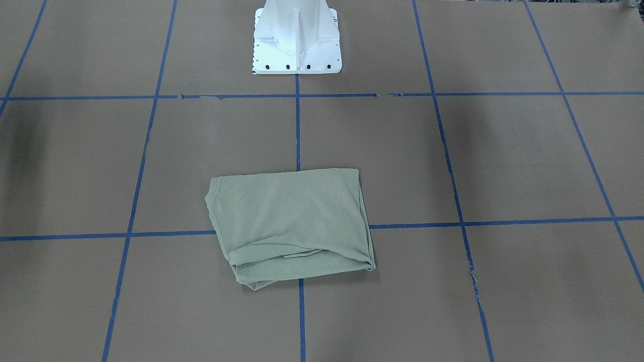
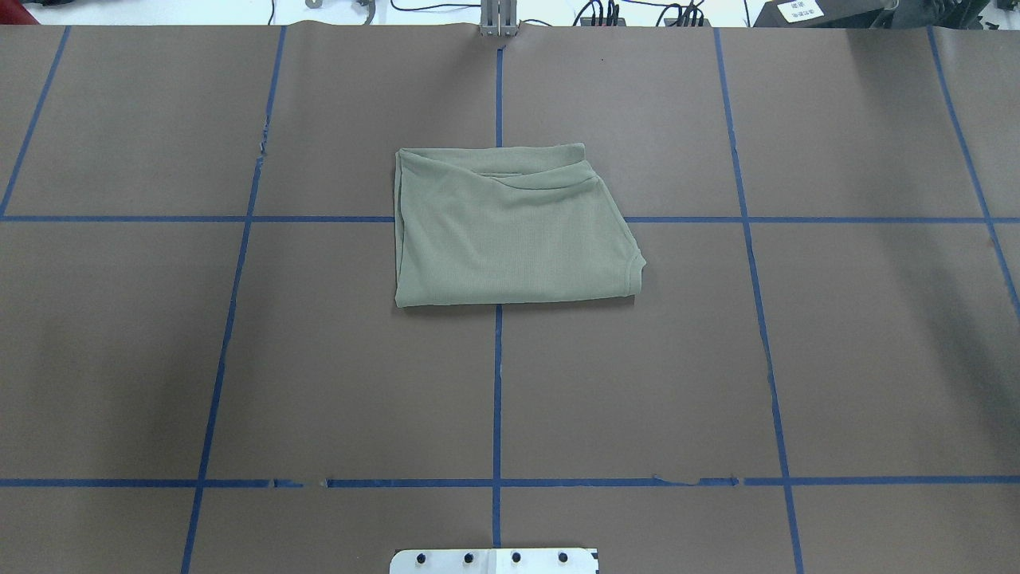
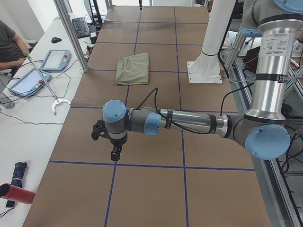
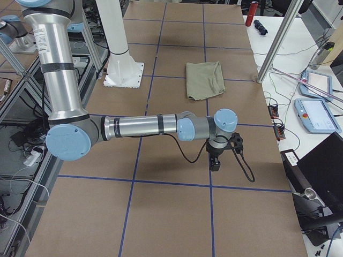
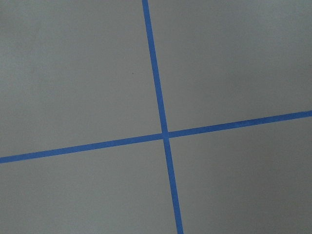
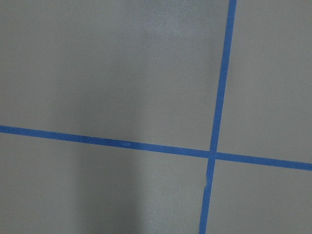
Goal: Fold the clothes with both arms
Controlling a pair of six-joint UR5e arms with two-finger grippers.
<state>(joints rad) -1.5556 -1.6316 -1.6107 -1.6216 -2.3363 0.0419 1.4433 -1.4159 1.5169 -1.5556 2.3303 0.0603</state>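
The sage-green shirt (image 2: 510, 227) lies folded into a compact rectangle at the table's middle, over a crossing of blue tape lines; it also shows in the front-facing view (image 1: 290, 226), the left view (image 3: 133, 68) and the right view (image 4: 204, 79). Its tag and label are hidden. My left gripper (image 3: 115, 155) shows only in the left view, far from the shirt toward the table's left end, pointing down; I cannot tell whether it is open. My right gripper (image 4: 215, 163) shows in the right view and the left view, toward the right end, pointing down; I cannot tell its state either.
The white pedestal base (image 1: 297, 40) stands at the robot's side of the table. Blue tape lines (image 2: 498, 399) grid the brown tabletop. Tablets (image 3: 54, 60), cables and a hook rod lie on the white bench beyond the far edge. An operator (image 3: 9, 42) sits there.
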